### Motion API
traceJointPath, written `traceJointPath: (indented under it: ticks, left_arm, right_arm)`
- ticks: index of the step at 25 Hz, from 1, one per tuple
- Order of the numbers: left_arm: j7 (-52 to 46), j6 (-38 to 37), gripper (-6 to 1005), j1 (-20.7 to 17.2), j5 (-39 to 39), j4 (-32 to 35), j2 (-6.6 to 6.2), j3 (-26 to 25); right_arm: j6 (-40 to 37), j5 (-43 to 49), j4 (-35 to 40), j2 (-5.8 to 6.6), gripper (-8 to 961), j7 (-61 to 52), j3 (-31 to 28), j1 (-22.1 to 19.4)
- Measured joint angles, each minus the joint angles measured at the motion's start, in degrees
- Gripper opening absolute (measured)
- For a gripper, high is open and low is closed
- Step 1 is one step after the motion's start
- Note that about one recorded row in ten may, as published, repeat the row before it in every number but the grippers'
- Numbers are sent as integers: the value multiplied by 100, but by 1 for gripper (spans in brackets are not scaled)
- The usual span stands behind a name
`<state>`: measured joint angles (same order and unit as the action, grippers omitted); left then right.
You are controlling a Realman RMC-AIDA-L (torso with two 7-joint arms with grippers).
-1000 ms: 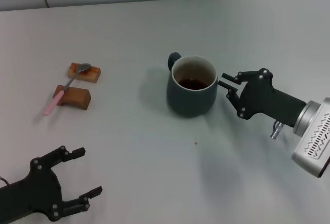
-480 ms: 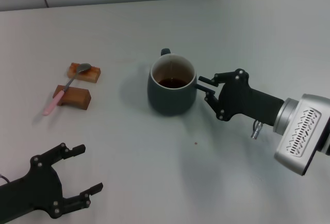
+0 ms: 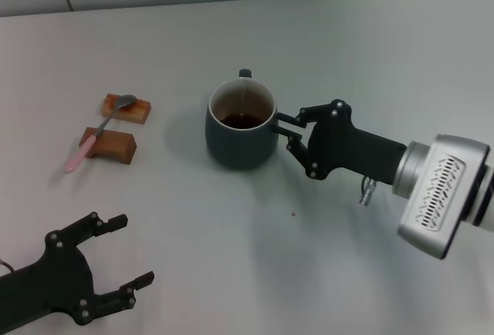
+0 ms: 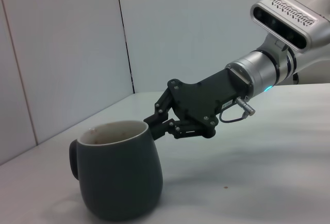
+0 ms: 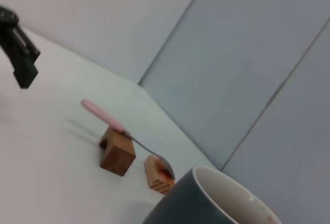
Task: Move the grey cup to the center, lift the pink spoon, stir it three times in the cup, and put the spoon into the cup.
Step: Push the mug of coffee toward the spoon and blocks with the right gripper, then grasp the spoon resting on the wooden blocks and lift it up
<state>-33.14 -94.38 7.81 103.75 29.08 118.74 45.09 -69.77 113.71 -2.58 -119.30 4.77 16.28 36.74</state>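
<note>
Two wooden blocks prop the pink spoon at the table's left, well apart from the grey cup near the middle, where the right gripper presses its nearly closed fingers against the cup's side, while the left gripper hovers open nearby.

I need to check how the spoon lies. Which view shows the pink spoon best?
The head view: the pink spoon shows whole, lying across two wooden blocks. The right wrist view shows it from the side; the left wrist view misses it.
</note>
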Motion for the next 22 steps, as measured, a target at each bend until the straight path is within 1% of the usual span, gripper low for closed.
traceJointPath:
  ticks: [2,5,8,10,11,12,14,17,20,22]
  left_arm:
    - [0,0,830,2,-14,0,0,-1]
    - [0,-2,830,2,-45,0,-1,-4]
    - [0,-2,830,-3,-113,0,0,-5]
    - [0,-2,830,-3,-113,0,0,-5]
    - [0,-2,830,-3,-113,0,0,-5]
    - [4,3,830,-19,-210,-6,-4,-9]
    - [6,22,830,-11,-217,-8,-6,-10]
    - [8,28,830,5,-238,-10,-9,-10]
    - [8,25,830,5,-246,-16,-10,-10]
    - [9,23,830,5,-248,-17,-10,-10]
  right_arm:
    - [-222,-32,61,14,137,-10,-93,-150]
    - [-699,-56,333,28,137,-277,-430,-483]
    - [-1147,-59,764,30,137,-999,-864,-846]
    - [-1315,-60,967,30,137,-1444,-1142,-1019]
    - [-1412,-60,1123,32,138,-1838,-1266,-1114]
    - [-1457,-59,1222,36,138,-2113,-1295,-1159]
    - [-1558,14,1538,60,138,-2942,-1253,-1243]
    - [-1845,355,2064,138,139,-4102,-904,-1367]
    - [-2167,656,2373,222,144,-4614,-467,-1529]
    - [-2305,829,2610,205,147,-4658,-257,-1668]
